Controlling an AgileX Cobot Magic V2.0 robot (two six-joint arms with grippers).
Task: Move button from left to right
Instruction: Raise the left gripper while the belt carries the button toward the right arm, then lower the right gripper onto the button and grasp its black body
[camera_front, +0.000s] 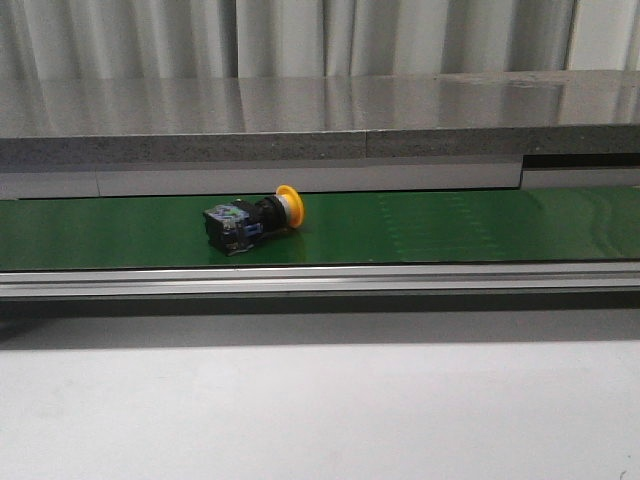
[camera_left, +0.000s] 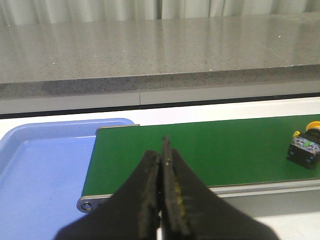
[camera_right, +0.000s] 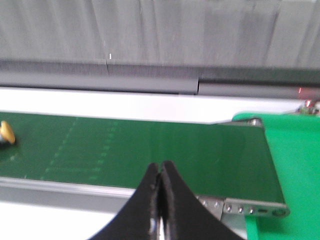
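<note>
The button (camera_front: 254, 218) lies on its side on the green belt (camera_front: 450, 228), yellow head pointing to 2 o'clock. The left gripper (camera_left: 163, 150) and right gripper (camera_right: 160, 172) are both closed, empty, touching nothing.

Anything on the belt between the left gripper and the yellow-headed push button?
No. In the left wrist view, only bare green conveyor belt separates the shut left gripper from the yellow-headed black push button.

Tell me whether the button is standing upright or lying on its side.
On its side. The button lies on the green belt, yellow head pointing sideways toward the right, black block resting on the belt.
</note>
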